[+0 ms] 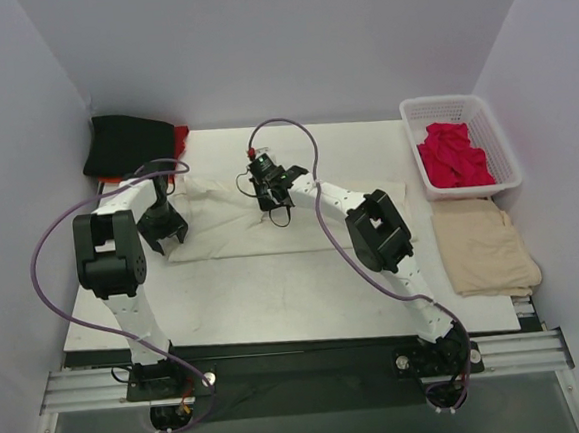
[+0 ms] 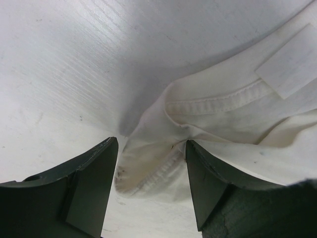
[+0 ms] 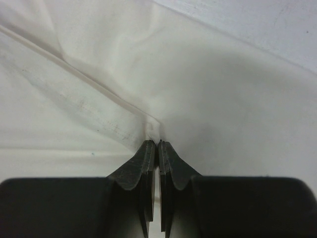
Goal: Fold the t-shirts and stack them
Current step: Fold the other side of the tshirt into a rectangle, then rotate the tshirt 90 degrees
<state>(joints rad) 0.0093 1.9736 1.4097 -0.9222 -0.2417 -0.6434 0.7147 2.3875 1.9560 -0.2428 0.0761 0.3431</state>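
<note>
Slippage threatens: the right pincer (image 3: 157, 145) is clenched on only a thin pinch of the shirt (image 1: 221, 232) at its tips, the left pincer (image 2: 151, 148) stands released astride the hem (image 2: 148, 179), so one pull may free the cloth.

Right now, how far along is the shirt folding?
Done: a black t-shirt lies folded on an orange-red one at the far left. In hand: the right gripper pinches the cream-white t-shirt; the left gripper is open at its edge. Left: the crimson shirt in the basket.
</note>
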